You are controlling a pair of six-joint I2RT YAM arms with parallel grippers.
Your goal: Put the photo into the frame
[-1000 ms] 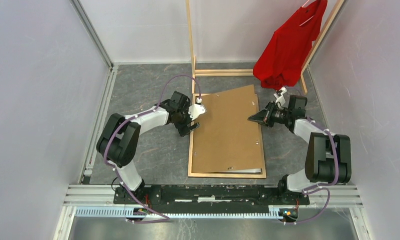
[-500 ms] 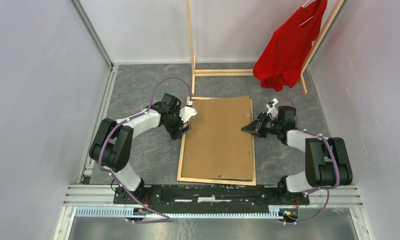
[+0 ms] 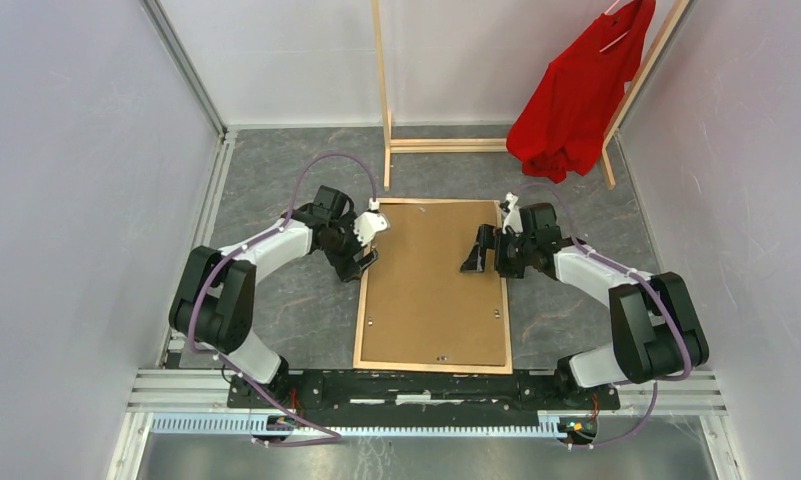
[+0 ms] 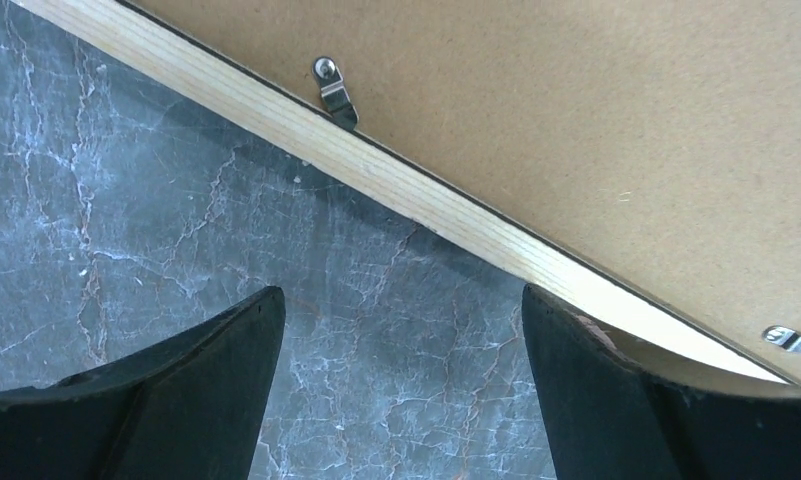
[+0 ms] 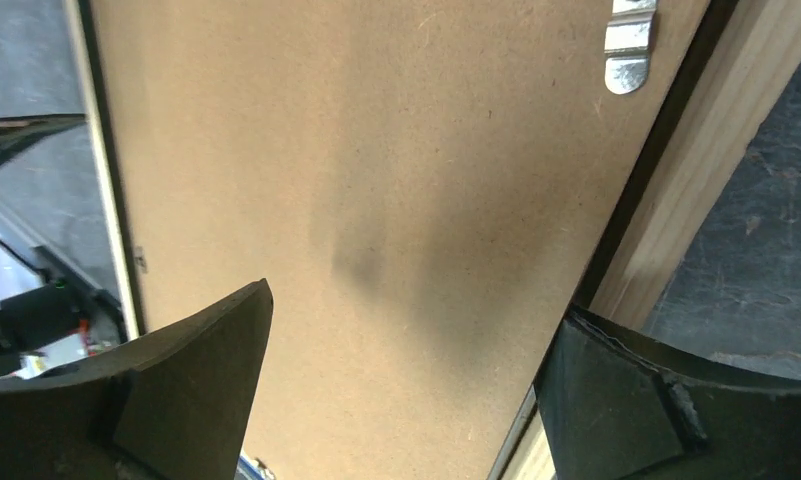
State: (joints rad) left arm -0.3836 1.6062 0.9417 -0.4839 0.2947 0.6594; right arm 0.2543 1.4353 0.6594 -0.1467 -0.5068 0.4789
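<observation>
Top view: the frame (image 3: 359, 320) lies back-up and flat on the worktop (image 3: 276, 190), with the backing board (image 3: 431, 285) seated inside its rails, probably so it can be clipped shut. Left tool (image 3: 367, 241) sits at the frame's 10 o'clock edge, right tool (image 3: 479, 250) at 2 o'clock. The photo is not visible; presumably under the board, unconfirmed.

Left wrist: tool spread wide and empty over bare worktop, one finger just beside the wood rail. Clip (image 4: 334, 90) at 12 o'clock.

Right wrist: tool agape, gripping nothing, above the board. Metal tab (image 5: 631, 45) at 1 o'clock, cut off. Contact with the board cannot be told.
</observation>
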